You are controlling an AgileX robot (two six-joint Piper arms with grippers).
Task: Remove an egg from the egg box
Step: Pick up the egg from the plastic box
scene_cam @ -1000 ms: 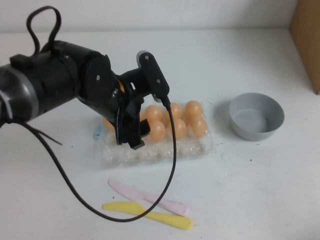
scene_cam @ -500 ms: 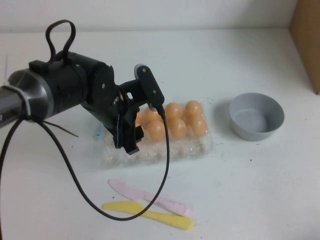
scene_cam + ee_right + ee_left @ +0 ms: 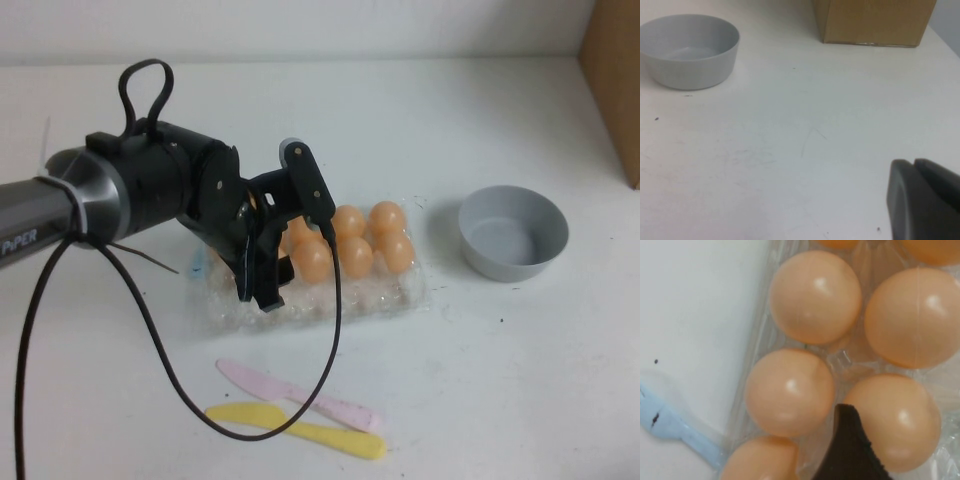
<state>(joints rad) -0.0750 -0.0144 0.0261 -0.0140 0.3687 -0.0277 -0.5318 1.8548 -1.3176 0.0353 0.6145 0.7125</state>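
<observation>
The egg box [image 3: 400,292], a clear crinkly tray, lies mid-table with several peach-orange eggs [image 3: 355,256] in its far rows. My left gripper [image 3: 262,285] reaches down into the box's left part and hides the eggs there. In the left wrist view one dark finger [image 3: 852,450] stands between two eggs, touching the egg [image 3: 895,422] beside it. The other finger is out of view, so the jaws are apart. My right gripper [image 3: 925,200] shows only in the right wrist view, shut and empty over bare table.
A round grey bowl [image 3: 513,232] stands right of the box; it also shows in the right wrist view [image 3: 690,50]. A pink knife [image 3: 300,397] and a yellow knife [image 3: 300,428] lie in front. A light-blue utensil [image 3: 670,427] lies left of the box. A cardboard box [image 3: 615,80] stands far right.
My left arm has swung down, lowering the gripper into the left part of the egg box. The eggs and the bowl have not moved.
</observation>
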